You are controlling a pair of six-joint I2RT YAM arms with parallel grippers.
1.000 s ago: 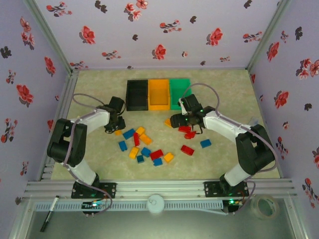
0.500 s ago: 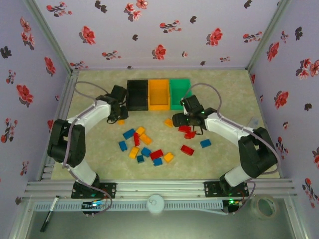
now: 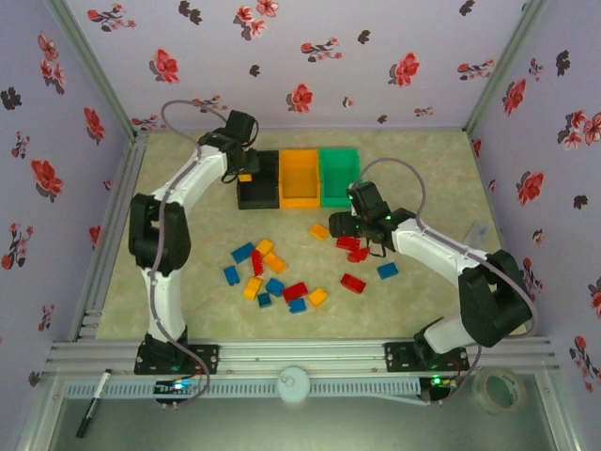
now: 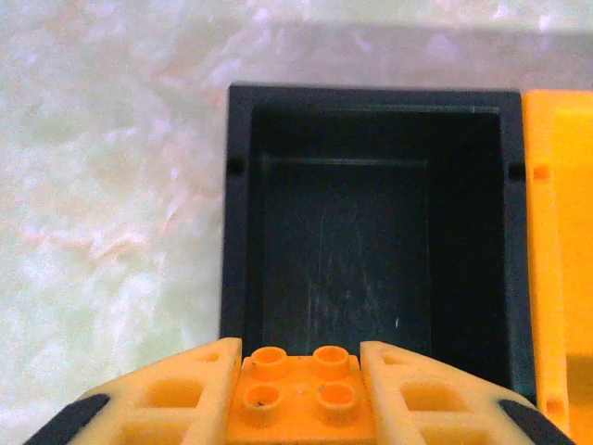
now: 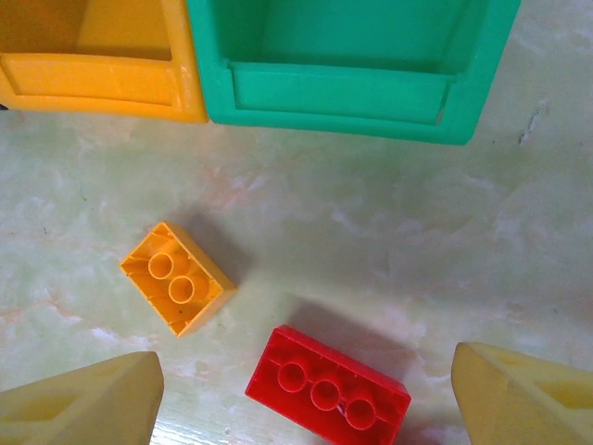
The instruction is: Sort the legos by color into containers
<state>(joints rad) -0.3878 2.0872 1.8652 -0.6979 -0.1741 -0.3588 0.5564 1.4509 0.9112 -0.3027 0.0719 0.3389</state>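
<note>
Left wrist: left gripper (image 4: 298, 360) clamped on orange brick (image 4: 301, 397), black bin (image 4: 239, 232) at 12. Right wrist: right gripper (image 5: 301, 371) wide open, holding nothing, red brick (image 5: 329, 391) between fingers.

No text, label, brand, number or sign can be read. The studs of the orange brick (image 4: 301, 394) at the bottom centre of the left wrist view, and of the red brick (image 5: 329, 389) at the bottom of the right wrist view, are seen close up. No lettering can be made out on them.
</note>
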